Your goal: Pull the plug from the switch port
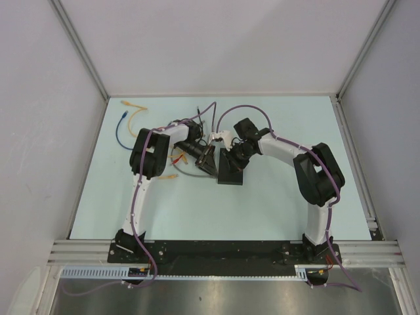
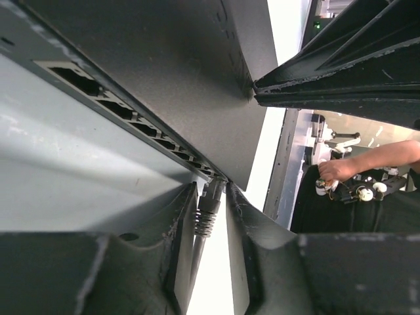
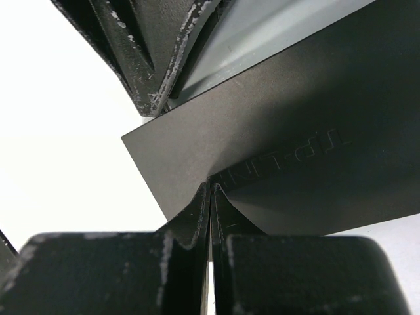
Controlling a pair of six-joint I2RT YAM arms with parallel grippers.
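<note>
Plug [image 2: 212, 197], lower centre: small, light, stiff, likely latched; grab ribbed boot [image 2: 205, 223]. Your left gripper [image 2: 212, 189]: jaws closing around boot. Right gripper [image 3: 210, 190]: jaws fully closed, tips bracing switch [image 3: 295, 118].

My top view looks down over the whole tabletop [image 1: 262, 210]; both wrist views sit tight against the switch [image 3: 295, 125].

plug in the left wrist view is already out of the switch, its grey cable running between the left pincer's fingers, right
Not out: the left wrist view shows the plug seated in the end port of the switch. Its grey cable does run between the fingers of the left pincer.
</note>
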